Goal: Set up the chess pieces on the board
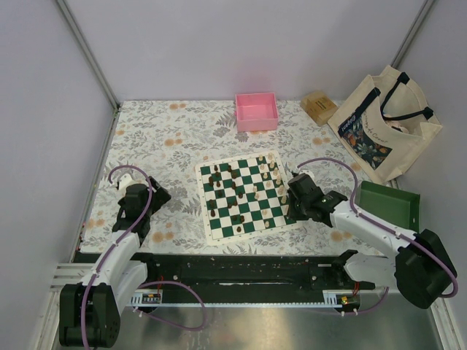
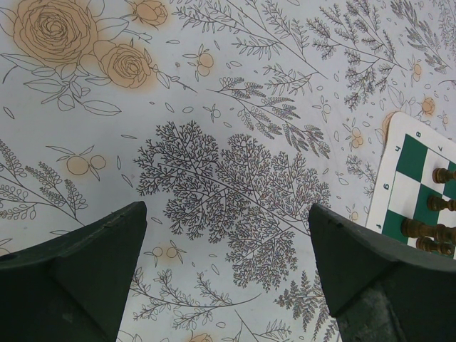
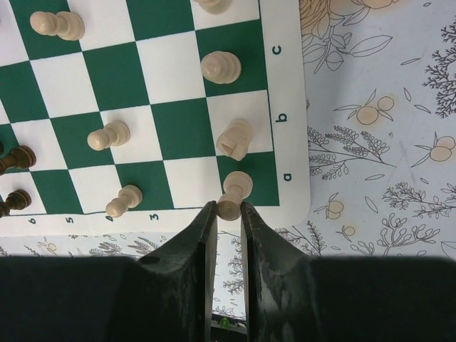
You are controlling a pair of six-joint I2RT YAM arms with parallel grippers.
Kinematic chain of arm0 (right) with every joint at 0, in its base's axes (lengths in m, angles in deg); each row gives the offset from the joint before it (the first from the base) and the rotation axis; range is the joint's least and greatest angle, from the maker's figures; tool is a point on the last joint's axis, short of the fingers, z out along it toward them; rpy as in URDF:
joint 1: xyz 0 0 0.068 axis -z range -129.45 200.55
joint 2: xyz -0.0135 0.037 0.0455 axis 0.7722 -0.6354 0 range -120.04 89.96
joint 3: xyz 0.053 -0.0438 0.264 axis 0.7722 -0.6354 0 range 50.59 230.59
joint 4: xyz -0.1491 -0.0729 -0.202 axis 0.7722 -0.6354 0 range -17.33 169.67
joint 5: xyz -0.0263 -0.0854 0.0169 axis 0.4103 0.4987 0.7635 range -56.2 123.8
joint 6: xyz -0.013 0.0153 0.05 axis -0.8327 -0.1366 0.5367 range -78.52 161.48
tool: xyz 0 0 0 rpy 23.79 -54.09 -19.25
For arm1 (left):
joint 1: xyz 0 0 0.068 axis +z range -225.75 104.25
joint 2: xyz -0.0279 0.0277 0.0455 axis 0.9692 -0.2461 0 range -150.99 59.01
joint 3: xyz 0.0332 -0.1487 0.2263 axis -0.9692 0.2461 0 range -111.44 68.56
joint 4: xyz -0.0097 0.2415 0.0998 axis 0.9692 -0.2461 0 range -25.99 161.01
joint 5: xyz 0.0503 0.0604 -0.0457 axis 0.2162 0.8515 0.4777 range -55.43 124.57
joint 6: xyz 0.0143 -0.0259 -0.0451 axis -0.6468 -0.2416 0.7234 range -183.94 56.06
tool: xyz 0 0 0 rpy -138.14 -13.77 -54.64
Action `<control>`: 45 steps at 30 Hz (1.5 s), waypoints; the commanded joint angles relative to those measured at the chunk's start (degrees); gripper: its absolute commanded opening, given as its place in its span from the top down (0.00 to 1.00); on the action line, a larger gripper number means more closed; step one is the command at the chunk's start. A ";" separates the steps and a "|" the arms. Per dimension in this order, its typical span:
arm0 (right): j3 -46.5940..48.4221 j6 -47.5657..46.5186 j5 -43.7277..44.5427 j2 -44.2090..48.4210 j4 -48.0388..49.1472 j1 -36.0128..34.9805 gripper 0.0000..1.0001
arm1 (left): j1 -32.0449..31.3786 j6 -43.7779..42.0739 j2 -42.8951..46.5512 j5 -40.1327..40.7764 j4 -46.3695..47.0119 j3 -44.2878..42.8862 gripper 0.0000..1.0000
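The board (image 1: 203, 200), a green-and-white checked mat, lies mid-table with chess pieces scattered over it. In the right wrist view my right gripper (image 3: 228, 208) is shut on a cream piece (image 3: 235, 191) at the board's (image 3: 178, 121) corner green square beside the letter a. More cream pieces (image 3: 221, 68) stand nearby, with dark pieces (image 3: 16, 158) at the left edge. In the top view this gripper (image 1: 292, 206) sits at the board's right edge. My left gripper (image 1: 162, 195) hovers left of the board. It is open (image 2: 228, 214) over bare tablecloth, the board corner (image 2: 417, 160) to its right.
A pink tray (image 1: 256, 111) stands behind the board and a green tray (image 1: 390, 203) lies at the right. A printed tote bag (image 1: 383, 124) and a small brown box (image 1: 319, 106) sit at the back right. White walls close in the floral tablecloth.
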 commanded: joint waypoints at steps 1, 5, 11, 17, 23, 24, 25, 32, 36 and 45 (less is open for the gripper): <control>0.16 0.12 0.12 0.50 -0.51 0.45 0.84 | 0.09 -0.34 0.57 0.21 2.17 -1.52 0.01; -0.54 -0.05 0.12 -0.38 0.72 0.37 0.84 | 0.09 -0.34 0.57 0.21 2.26 -1.61 0.01; -0.81 -0.23 0.03 -2.23 2.13 0.54 0.84 | 0.09 -0.25 0.48 0.21 2.26 -1.61 0.01; -0.46 -0.31 0.03 -3.11 2.48 0.37 0.75 | 0.09 -0.25 0.05 -0.06 2.17 -1.69 0.01; 0.59 -0.93 1.08 -1.44 0.55 0.45 0.63 | 0.09 -0.43 -0.04 0.03 2.17 -1.78 0.01; 0.95 -1.19 1.35 -1.00 -0.06 0.37 0.61 | 0.09 -0.43 -0.04 0.03 2.17 -1.78 0.01; 1.56 -1.37 1.44 -0.48 -0.59 0.45 0.61 | 0.09 -0.43 -0.13 0.03 2.17 -1.78 0.01; 5.08 -3.12 -0.31 4.79 -2.88 0.45 0.59 | 0.09 -0.43 0.04 -0.06 2.26 -1.69 0.01; 5.96 -3.57 -5.40 4.81 -0.78 0.02 0.57 | 0.09 -0.43 0.22 0.03 2.26 -1.61 0.01; 8.15 -1.11 -7.61 -6.26 2.91 -9.03 0.54 | 0.00 -0.34 0.48 0.21 2.26 -1.52 0.01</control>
